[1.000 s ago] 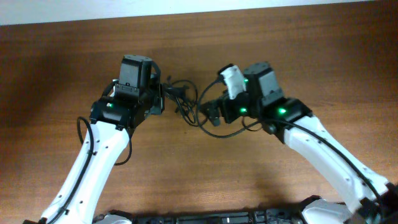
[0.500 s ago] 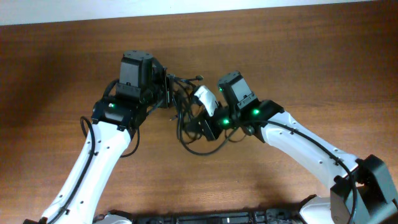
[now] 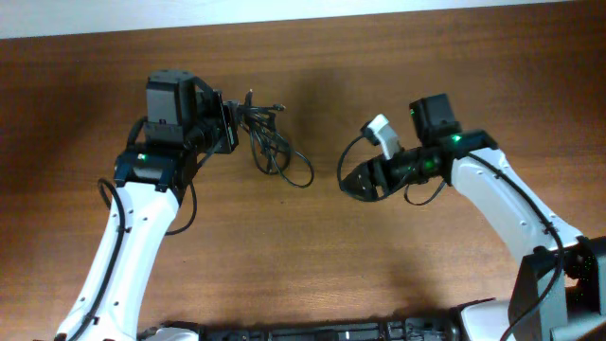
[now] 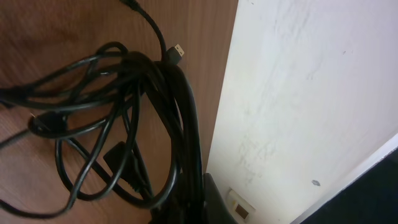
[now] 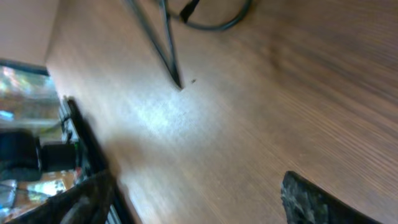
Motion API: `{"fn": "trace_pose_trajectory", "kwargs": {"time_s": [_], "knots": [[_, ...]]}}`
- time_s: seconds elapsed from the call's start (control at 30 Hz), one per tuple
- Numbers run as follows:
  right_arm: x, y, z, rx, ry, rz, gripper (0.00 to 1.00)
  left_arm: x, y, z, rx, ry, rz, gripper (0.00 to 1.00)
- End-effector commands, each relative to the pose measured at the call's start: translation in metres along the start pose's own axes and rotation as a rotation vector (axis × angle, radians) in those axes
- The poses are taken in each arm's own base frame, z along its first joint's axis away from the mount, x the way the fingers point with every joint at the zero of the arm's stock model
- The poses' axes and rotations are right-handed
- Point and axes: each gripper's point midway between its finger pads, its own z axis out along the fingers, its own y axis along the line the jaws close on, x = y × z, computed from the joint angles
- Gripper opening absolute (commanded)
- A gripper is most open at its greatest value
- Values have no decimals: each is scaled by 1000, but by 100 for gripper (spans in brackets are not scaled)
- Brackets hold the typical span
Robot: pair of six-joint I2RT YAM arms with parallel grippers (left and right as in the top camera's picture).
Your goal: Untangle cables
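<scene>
My left gripper point(image 3: 235, 131) is clenched on the cables point(image 3: 270, 152), anchoring the tangle that hangs in the air below it, while my right gripper point(image 3: 352, 182) hangs released and empty well apart, free, I judge, to pick a loop

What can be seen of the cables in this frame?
The cables are thin, black, flexible cords, seemingly rubber-sheathed, wound into one loose tangle of overlapping loops. The left wrist view shows a small plug with a gold-coloured tip sticking out. The strands converge at the left gripper, which appears to clamp them; the largest loop hangs above the wooden table toward the right side. The open right gripper is clear of them.
</scene>
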Motion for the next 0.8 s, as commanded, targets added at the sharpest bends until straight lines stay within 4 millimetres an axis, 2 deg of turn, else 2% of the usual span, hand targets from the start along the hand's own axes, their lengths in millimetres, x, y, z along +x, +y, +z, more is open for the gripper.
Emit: {"fn": "trace_pose_trajectory", "kwargs": {"time_s": [0.0, 0.03, 0.07, 0.23, 0.27, 0.3, 0.33, 0.37, 0.4, 0.5, 0.57, 0.63, 0.7, 0.77], "knots": [[-25, 29, -14, -209, -122, -41, 100, 22, -3, -3, 12, 46, 35, 0], [-36, 44, -15, -273, -159, -97, 99, 32, -1, -2, 9, 60, 51, 0], [-42, 49, -12, -278, -173, -143, 99, 40, 0, -1, 11, 67, 67, 0], [-74, 51, 25, -29, -236, -393, 99, 84, 3, -1, 34, 142, 137, 0], [-75, 55, 31, -6, -234, -406, 94, 87, 2, -1, 42, 143, 143, 0], [-75, 55, 37, 26, -232, -392, 82, 90, 1, -1, 48, 149, 148, 0], [-75, 51, 43, 90, -225, -357, 48, 92, -1, -1, 55, 154, 151, 0], [-71, 50, 48, 122, -211, -315, 8, 91, -4, -1, 72, 141, 151, 0], [-65, 53, 52, 119, -190, -286, 4, 86, -9, -1, 93, 113, 150, 0], [-27, 46, 59, 133, -42, -186, 4, 49, -41, -4, 204, -17, 110, 0], [0, 24, 55, 244, 58, -113, 4, 30, -60, -10, 269, -43, 84, 0], [28, -15, 37, 479, 165, -54, 4, 15, -81, -17, 343, -31, 65, 0], [37, -33, 25, 597, 201, -42, 4, 5, -87, -20, 361, -45, 56, 0], [38, -48, 12, 680, 203, -22, 4, 6, -86, -20, 352, -35, 163, 0]]}}
